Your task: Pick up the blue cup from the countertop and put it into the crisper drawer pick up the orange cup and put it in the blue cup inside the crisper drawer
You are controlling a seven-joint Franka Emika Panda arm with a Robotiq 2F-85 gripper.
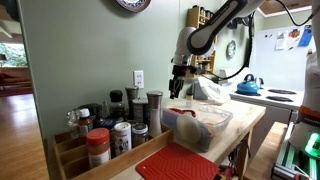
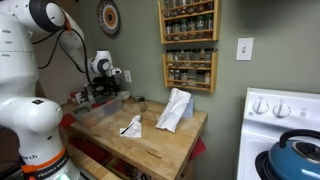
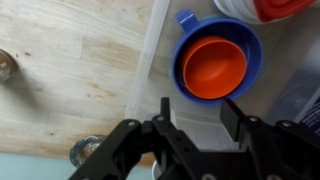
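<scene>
In the wrist view the orange cup (image 3: 213, 66) sits nested inside the dark blue cup (image 3: 250, 48), which stands inside the clear crisper drawer (image 3: 152, 70). My gripper (image 3: 196, 110) hangs above the drawer just below the cups in that view, open and empty, with a clear gap between the fingers. In an exterior view the gripper (image 1: 178, 84) is above the far end of the clear drawer (image 1: 200, 130). In an exterior view the gripper (image 2: 100, 88) is above the drawer (image 2: 100, 102) at the counter's left end.
Spice jars and shakers (image 1: 118, 125) line the wall. A red ribbed mat (image 1: 178, 164) lies at the counter's near end. White crumpled cloths (image 2: 176, 108) lie on the wooden counter (image 2: 150, 140). A light blue kettle (image 2: 296, 158) sits on the stove. A red-lidded jar (image 3: 268, 8) is beside the cups.
</scene>
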